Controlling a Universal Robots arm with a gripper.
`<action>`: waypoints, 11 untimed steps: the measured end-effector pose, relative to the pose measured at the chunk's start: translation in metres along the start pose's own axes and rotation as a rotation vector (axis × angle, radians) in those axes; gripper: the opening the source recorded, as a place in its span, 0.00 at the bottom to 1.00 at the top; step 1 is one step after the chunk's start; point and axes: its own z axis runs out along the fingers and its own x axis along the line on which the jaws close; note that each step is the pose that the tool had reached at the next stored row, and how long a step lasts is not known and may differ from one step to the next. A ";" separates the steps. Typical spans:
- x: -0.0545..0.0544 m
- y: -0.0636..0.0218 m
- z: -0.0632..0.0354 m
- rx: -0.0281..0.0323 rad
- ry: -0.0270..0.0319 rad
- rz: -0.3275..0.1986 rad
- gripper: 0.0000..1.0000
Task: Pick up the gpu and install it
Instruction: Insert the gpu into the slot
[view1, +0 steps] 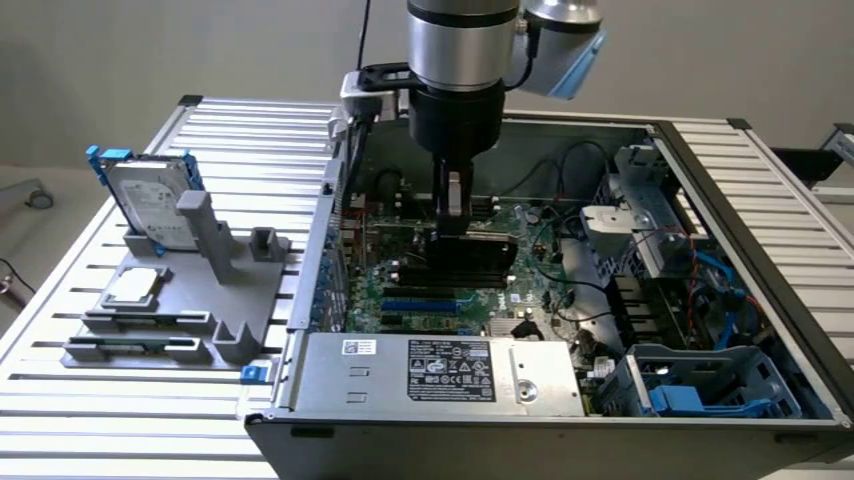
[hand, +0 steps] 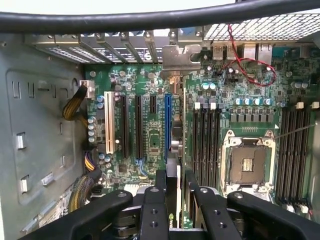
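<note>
Deep inside the open computer case (view1: 534, 430): gripper (view1: 454, 228) pinched onto the gpu (view1: 474, 262), one finger against each flat face. Held on edge, black cover toward the camera in the exterior view, just above the motherboard (view1: 534, 265) near the middle of the case. Whether seated in a slot or merely poised over it, impossible to tell. From the wrist view, seen edge-on between the black fingers (hand: 161, 200), running alongside a blue expansion slot (hand: 167, 125) toward a silver bracket at the case's rear wall, with the processor socket (hand: 247, 165) off to one side.

Underneath it all, a surface (view1: 134, 440) of pale aluminium slats, laid in parallel ribs and carrying the case across its middle. Toward the exterior view's left, resting on those slats, a grey holder (view1: 227, 300) with a silver hard drive (view1: 147, 200) in a blue frame propped upright and a small square processor chip (view1: 134, 285) lying flat in front of it. Along the case's near edge, a grey power supply (view1: 447, 370) with a black label.

Beyond the surface, a plain grey wall (view1: 160, 50) and a light floor (view1: 34, 240); near the exterior view's left edge, what looks like a small wheel (view1: 40, 198) on that floor.
</note>
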 end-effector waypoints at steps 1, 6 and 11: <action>0.001 0.0014 0.0001 0.0014 0.0000 0.000 0.26; 0.002 0.0026 0.0001 0.0015 0.0027 0.000 0.26; 0.002 0.0089 0.0016 0.0016 0.0027 0.000 0.26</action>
